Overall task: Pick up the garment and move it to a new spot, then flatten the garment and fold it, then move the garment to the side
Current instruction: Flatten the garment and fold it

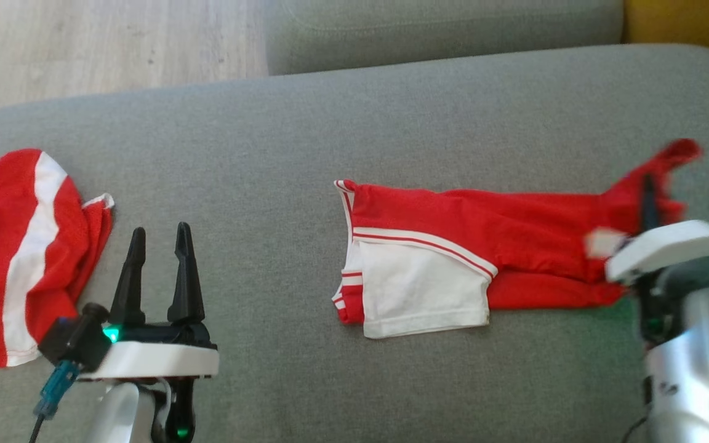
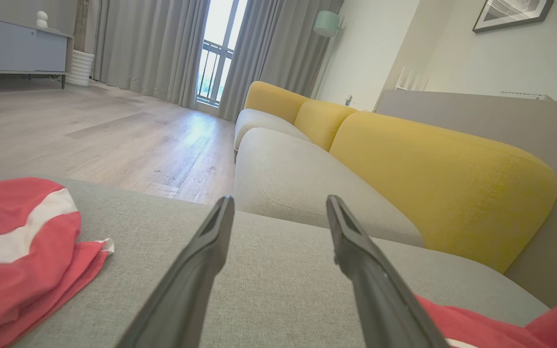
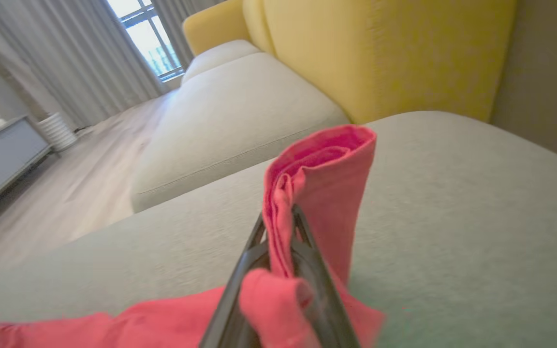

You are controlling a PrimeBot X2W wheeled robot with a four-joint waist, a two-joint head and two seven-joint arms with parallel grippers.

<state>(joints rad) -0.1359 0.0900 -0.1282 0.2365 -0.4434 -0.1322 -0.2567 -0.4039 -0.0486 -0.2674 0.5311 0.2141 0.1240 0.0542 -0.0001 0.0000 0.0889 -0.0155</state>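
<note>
Head view: shows red-and-white garment (image 1: 453, 246) stretched across middle of grey seat cushion (image 1: 268, 154), far right end lifted. Right wrist view: shows right gripper (image 3: 281, 217) pinched shut on that raised red end. Left gripper (image 1: 160, 229) spread wide, empty, hovering beside second red-and-white cloth (image 1: 16, 258).

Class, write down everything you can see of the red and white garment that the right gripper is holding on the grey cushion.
The garment is soft-looking red cloth with a white panel edged in red-and-white striped trim. It lies stretched sideways on the grey sofa cushion, folded over itself and wrinkled. Its right end is lifted, pinched in the shut right gripper, with a red fold standing above it.
</note>
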